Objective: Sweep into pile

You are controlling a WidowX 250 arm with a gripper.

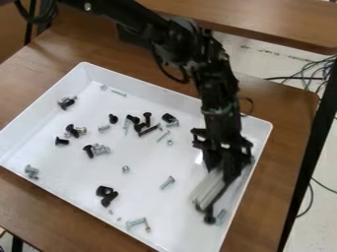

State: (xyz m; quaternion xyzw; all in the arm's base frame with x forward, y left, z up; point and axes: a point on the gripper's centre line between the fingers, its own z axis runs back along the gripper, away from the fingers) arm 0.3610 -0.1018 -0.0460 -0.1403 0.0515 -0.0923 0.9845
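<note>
Screws (168,182) look light and rolly, so pinch mid-shank; can't tell how open the gripper (224,170) is, but it's got that pale block (208,188).

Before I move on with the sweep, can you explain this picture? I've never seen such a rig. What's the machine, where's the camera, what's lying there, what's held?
A fixed camera looks down at a slant. The black machine is a robot arm, coming in from the top left. Its gripper hangs over the right side of a white tray on a wooden table. Black bits and silvery screws lie scattered in the tray. The pale, ribbed thing below the gripper is probably the sweeping tool; how it is held, I can't tell.
</note>
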